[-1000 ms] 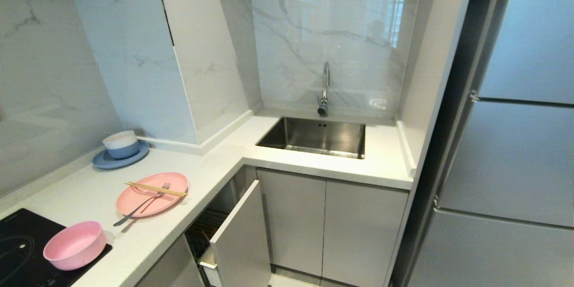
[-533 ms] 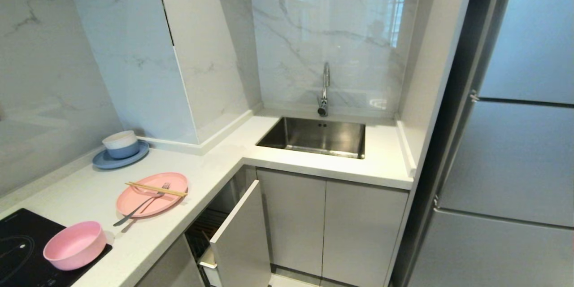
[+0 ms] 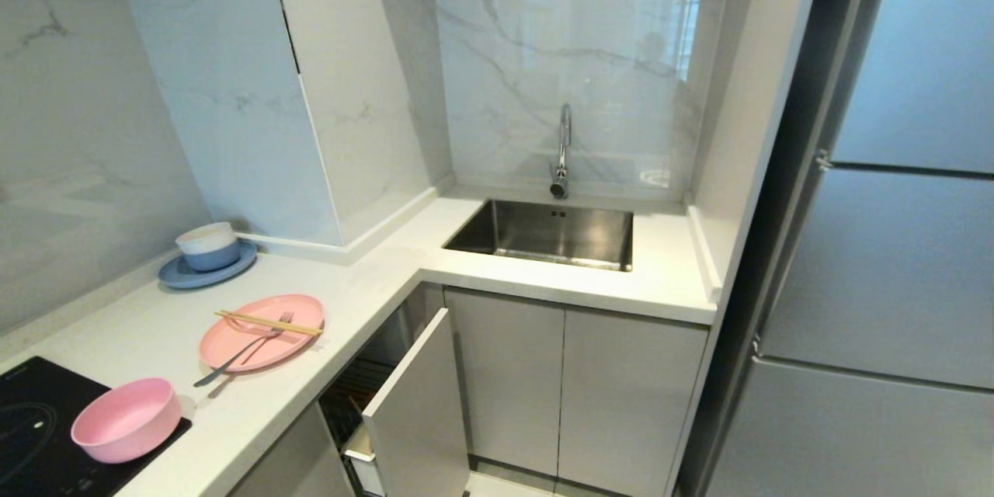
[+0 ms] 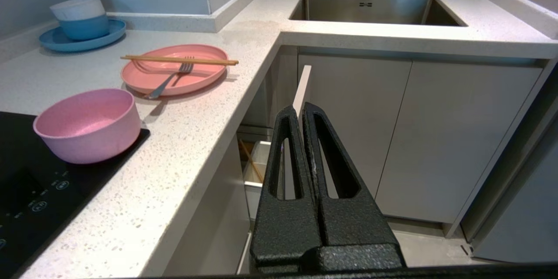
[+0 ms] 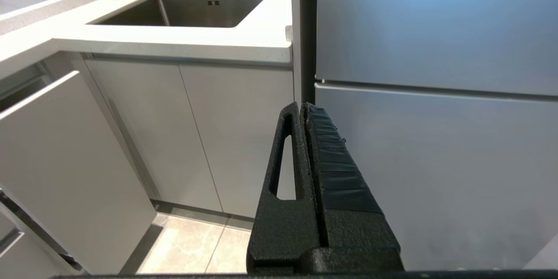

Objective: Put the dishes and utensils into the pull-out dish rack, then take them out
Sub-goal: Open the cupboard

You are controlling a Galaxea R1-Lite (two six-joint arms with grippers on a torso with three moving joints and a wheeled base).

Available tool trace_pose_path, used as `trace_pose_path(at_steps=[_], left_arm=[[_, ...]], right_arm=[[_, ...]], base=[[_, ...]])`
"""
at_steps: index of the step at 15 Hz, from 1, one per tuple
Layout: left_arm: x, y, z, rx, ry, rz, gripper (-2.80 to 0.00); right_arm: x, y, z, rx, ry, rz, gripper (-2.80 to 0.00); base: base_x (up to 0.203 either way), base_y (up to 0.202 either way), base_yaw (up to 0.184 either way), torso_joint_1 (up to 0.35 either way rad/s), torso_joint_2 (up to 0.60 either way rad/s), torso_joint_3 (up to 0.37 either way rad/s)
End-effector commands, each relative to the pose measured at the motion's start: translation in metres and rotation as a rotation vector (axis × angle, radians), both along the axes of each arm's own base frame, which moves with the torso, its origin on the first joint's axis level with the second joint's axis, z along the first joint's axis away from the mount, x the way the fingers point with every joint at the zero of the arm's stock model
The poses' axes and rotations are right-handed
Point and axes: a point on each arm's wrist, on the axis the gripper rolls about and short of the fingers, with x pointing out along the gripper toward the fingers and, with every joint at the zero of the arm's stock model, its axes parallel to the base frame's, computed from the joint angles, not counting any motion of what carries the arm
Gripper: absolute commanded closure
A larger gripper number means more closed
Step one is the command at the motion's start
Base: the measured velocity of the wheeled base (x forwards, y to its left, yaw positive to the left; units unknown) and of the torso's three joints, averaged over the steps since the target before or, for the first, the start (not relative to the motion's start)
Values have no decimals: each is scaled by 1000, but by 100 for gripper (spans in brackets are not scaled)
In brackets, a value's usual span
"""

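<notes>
Loading has not begun: the plate (image 3: 262,331) lies near the counter's (image 3: 373,287) front edge with chopsticks (image 3: 269,322) across it and the fork (image 3: 241,349) slanting off its rim, the bowl (image 3: 126,419) sits on the cooktop's (image 3: 31,435) corner, and the rack (image 3: 365,435) stands part-way out below the counter's inner corner. Best to pull the rack fully out first, then lift the loose utensils before the plate, or they may slide. The left gripper (image 4: 301,111) and right gripper (image 5: 304,109) both hang low before the cabinets, jaws together, holding and touching nothing.

white counter (image 3: 365,303), pink plate (image 3: 262,332), blue plate (image 3: 206,273), cooktop (image 3: 31,411)
</notes>
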Motion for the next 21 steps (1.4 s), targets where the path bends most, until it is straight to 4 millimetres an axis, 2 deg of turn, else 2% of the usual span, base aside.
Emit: trace_pose_path(at_steps=[1, 10, 21], left_arm=[[0, 0, 0, 1, 2, 0, 0], [0, 0, 0, 1, 2, 0, 0], [0, 0, 0, 1, 2, 0, 0]], right_arm=[[0, 0, 0, 1, 2, 0, 0], [0, 0, 0, 4, 2, 0, 0], [0, 0, 0, 4, 1, 0, 0]], base=[[0, 0, 0, -149, 337, 168], [0, 0, 0, -161, 359, 200], [0, 0, 0, -227, 533, 302]])
